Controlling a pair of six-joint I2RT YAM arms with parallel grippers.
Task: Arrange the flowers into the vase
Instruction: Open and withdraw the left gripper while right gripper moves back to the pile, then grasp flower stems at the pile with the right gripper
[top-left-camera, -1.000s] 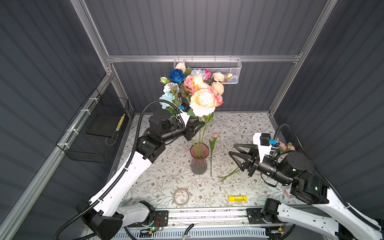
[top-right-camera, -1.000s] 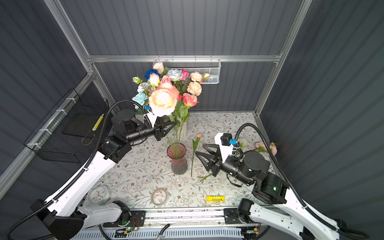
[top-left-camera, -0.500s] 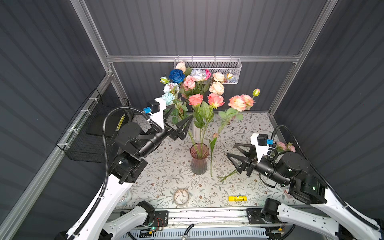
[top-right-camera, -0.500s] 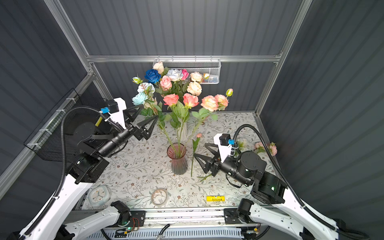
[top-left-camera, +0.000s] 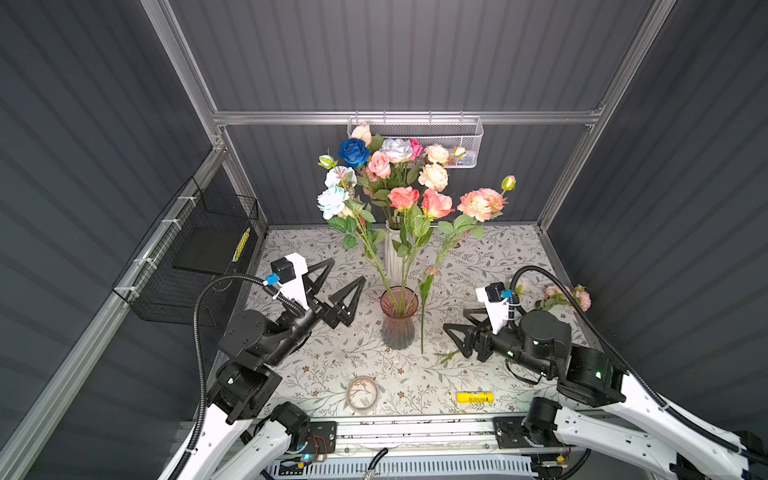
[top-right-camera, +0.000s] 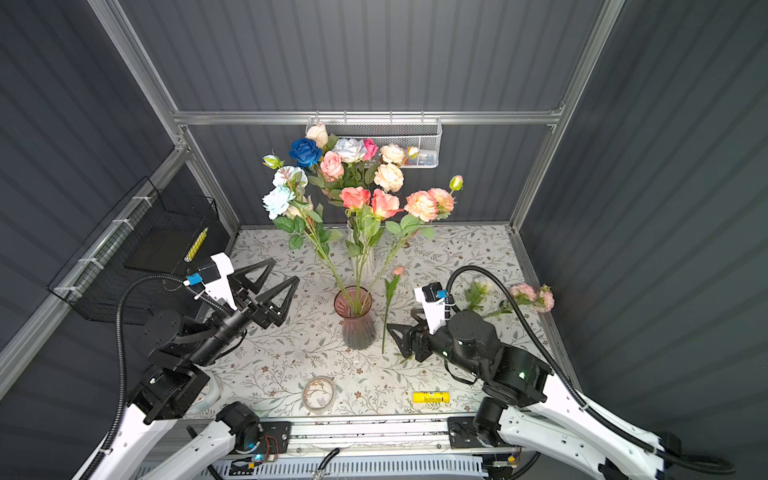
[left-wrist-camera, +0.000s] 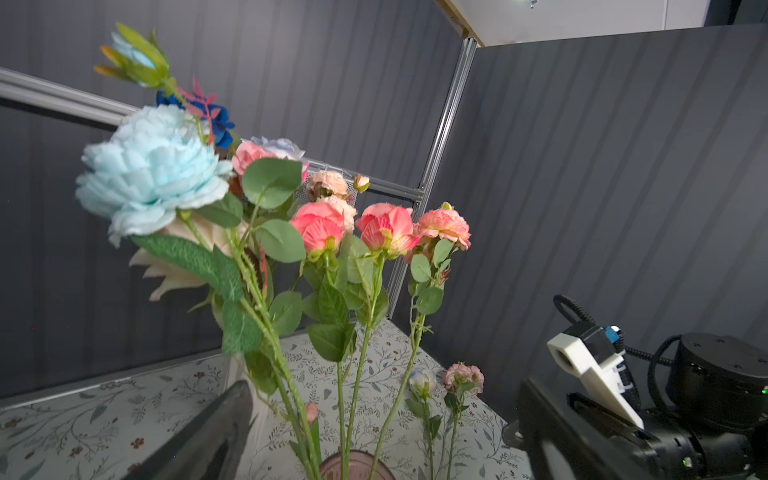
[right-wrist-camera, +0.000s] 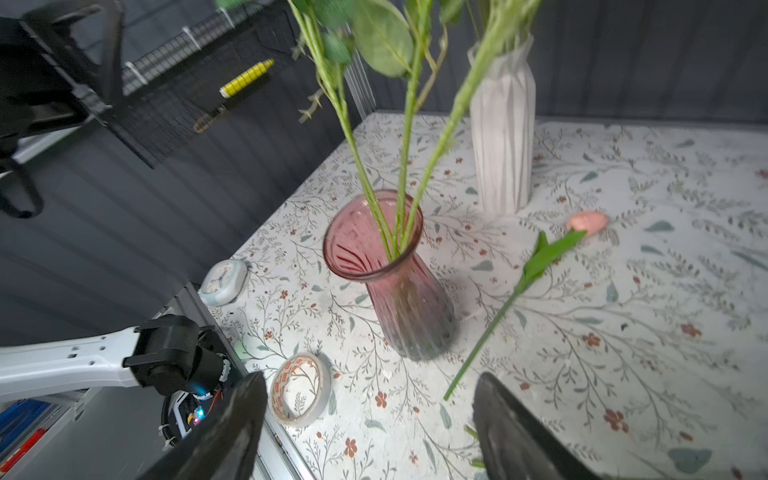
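Counter (top-left-camera: 498, 257): bears pink vase (top-left-camera: 397, 328).
Flowers (top-left-camera: 436, 203): three stems in vase, splayed; top-heavy, could tip it if knocked.
Left end effector (top-left-camera: 348, 270): spread wide, empty.
Right end effector (top-left-camera: 455, 321): spread wide, empty, near tulip.
Tulip (top-left-camera: 422, 320): flat beside vase; thin, could slip.

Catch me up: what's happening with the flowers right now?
Neither arm holds anything. The left end effector hangs open beside the pink vase, which has three stems standing in it. The right end effector is open, low over the table, near the stem end of a pink bud lying beside the vase. More flowers lie at far right, not yet arranged.
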